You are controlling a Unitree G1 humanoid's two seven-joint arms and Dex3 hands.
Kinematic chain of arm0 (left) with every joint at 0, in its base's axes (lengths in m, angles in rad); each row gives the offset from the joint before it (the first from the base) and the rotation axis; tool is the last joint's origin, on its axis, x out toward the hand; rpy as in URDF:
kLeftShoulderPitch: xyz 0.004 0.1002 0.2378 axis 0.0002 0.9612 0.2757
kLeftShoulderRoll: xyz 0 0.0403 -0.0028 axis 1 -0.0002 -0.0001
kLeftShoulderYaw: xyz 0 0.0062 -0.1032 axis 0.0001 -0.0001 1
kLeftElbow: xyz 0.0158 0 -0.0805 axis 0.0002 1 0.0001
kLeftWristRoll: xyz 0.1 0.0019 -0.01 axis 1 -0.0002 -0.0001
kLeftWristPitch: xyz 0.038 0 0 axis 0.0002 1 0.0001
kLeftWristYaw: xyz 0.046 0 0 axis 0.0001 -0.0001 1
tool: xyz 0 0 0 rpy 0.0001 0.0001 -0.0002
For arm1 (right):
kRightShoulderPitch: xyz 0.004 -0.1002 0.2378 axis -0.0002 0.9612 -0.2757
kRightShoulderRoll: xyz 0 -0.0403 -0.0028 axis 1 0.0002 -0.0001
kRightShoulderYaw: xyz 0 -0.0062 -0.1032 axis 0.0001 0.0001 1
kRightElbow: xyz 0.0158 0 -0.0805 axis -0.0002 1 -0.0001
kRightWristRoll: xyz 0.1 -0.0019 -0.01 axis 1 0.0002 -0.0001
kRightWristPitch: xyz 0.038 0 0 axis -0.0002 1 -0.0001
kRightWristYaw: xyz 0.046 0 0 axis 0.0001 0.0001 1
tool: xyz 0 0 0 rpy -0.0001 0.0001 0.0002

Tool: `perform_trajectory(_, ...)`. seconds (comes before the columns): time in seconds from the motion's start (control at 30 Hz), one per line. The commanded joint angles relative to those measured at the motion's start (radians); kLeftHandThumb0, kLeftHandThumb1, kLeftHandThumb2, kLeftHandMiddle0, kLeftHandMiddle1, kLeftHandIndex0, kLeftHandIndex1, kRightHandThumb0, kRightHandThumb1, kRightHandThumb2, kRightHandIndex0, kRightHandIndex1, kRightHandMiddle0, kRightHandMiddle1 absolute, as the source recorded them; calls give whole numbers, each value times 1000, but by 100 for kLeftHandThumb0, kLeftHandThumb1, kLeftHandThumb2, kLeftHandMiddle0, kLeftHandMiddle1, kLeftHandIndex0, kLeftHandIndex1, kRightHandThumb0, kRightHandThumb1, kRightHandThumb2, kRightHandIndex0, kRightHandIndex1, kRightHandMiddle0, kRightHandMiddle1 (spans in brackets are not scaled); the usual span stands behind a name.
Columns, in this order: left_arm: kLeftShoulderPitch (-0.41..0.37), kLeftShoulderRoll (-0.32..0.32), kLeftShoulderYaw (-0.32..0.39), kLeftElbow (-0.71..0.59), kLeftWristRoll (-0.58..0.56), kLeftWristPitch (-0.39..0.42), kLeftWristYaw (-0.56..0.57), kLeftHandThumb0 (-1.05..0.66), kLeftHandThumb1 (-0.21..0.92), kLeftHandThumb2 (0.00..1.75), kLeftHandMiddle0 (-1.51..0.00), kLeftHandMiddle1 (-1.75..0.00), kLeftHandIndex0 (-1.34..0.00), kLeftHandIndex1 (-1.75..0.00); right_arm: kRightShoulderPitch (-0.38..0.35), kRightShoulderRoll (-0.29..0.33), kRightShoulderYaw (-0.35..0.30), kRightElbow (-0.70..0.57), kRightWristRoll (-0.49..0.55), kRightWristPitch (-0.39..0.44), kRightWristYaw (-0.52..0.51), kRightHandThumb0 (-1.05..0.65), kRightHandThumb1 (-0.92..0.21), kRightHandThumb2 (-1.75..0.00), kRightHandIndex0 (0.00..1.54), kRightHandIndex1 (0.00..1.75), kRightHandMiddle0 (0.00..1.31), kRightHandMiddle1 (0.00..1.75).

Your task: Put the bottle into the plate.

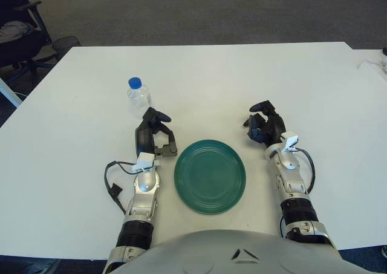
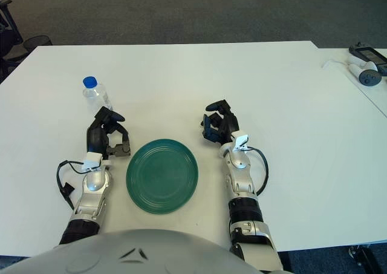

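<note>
A small clear plastic bottle (image 1: 138, 92) with a blue cap stands upright on the white table, left of centre. A round green plate (image 1: 210, 176) lies on the table near the front edge, between my two hands. My left hand (image 1: 154, 132) is just left of the plate's rim and a short way in front of the bottle, not touching it; its fingers are relaxed and hold nothing. My right hand (image 1: 263, 126) shows to the right of the plate, fingers loosely curled and empty.
The white table (image 1: 199, 68) stretches far behind the plate. A second table at the right carries a controller and cable (image 2: 366, 65). An office chair (image 1: 21, 41) stands off the table's far left corner.
</note>
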Motion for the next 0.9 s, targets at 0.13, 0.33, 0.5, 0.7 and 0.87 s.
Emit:
perform_trajectory(0.13,6,-42,39,-12,51,9,126,0,-9,175,-93,-166,-70,-175,14,-3,-3,39,6,33,6,0,-50,-106,56,163,27,170)
perform_trajectory(0.33,5,-41,57,0,64,3,192,0,-9,174,-94,-164,-70,-175,14,-3,-3,41,1,29,6,0,-50,-106,56,163,27,170)
perform_trajectory(0.5,8,-29,66,2,88,27,228,0,-9,174,-94,-164,-70,-175,18,-7,-4,41,-4,23,5,0,-50,-106,56,163,27,170)
perform_trajectory(0.7,15,-14,72,2,87,33,229,0,-9,174,-94,-165,-70,-175,16,-9,-9,51,5,16,13,0,-50,-106,55,164,28,169)
perform_trajectory(0.87,18,-14,75,0,102,41,247,0,-9,174,-93,-165,-70,-175,15,-9,-14,61,8,6,18,0,-50,-105,55,164,28,168)
